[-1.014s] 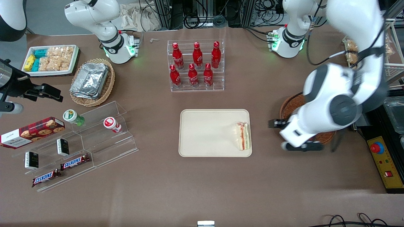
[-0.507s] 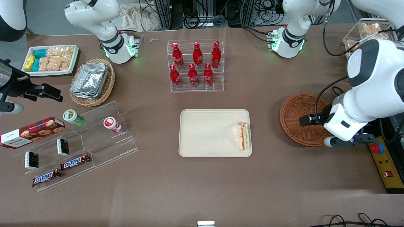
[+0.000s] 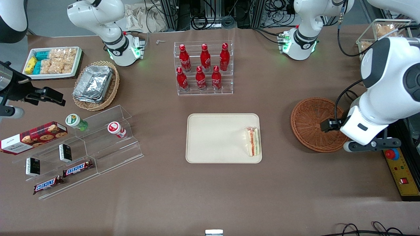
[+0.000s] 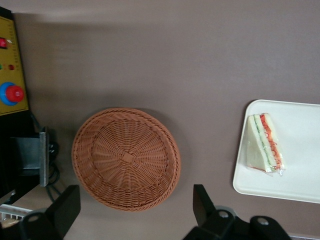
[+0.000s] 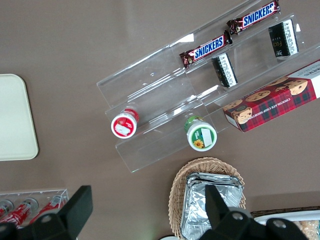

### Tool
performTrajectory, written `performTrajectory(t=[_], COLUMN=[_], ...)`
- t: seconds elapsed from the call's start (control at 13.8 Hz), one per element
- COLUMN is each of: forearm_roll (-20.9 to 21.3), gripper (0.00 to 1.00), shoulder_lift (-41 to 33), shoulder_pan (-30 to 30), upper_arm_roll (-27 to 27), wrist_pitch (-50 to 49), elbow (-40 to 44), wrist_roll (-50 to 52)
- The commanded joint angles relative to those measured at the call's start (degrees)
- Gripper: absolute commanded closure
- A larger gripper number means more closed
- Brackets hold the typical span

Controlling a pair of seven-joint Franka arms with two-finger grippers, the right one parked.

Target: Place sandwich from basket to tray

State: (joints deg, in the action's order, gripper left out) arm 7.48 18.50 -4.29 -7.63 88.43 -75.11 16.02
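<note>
The sandwich (image 3: 252, 141) (image 4: 264, 144), a white-bread wedge with red and green filling, lies on the cream tray (image 3: 216, 137) (image 4: 300, 165) (image 5: 15, 115), at the tray's edge nearest the basket. The round reddish-brown wicker basket (image 3: 311, 123) (image 4: 125, 157) stands beside the tray toward the working arm's end and holds nothing. My left gripper (image 3: 339, 128) (image 4: 135, 210) hangs well above the basket's rim on the side away from the tray. It is open, its two black fingers (image 4: 202, 205) wide apart with nothing between them.
A yellow control box with a red button (image 3: 398, 164) (image 4: 12, 92) sits next to the basket at the table edge. A rack of red bottles (image 3: 203, 68) stands farther from the camera than the tray. Toward the parked arm's end are an acrylic shelf (image 3: 82, 147), a foil-container basket (image 3: 96, 84) and a snack tray (image 3: 52, 62).
The left arm has swung away from the tray, passing over the basket toward the working arm's table edge. The basket is now uncovered. The sandwich and tray have not moved.
</note>
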Motion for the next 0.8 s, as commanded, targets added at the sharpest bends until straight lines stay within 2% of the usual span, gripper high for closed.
performTrajectory(t=[0.0,0.14,0.29,0.43,0.72], forearm_roll=[0.6,-1.0,-2.6,-2.5,-2.6], gripper=[0.00,0.00,0.00,0.00,0.00], shoulder_lift=[-1.7,-2.1,-3.1,-3.9,-0.9], shoulder_pan=[2.5,2.6,2.5,2.5,2.5], upper_arm_roll=[-0.5,-0.3,3.1,3.8,4.0], wrist_pitch=[-3.0,-3.9,-4.1,-4.0,-2.9], elbow=[0.3,0.4,0.4,0.3,4.7], wrist_roll=[-1.8,-5.0,-10.5,-13.9,-8.6])
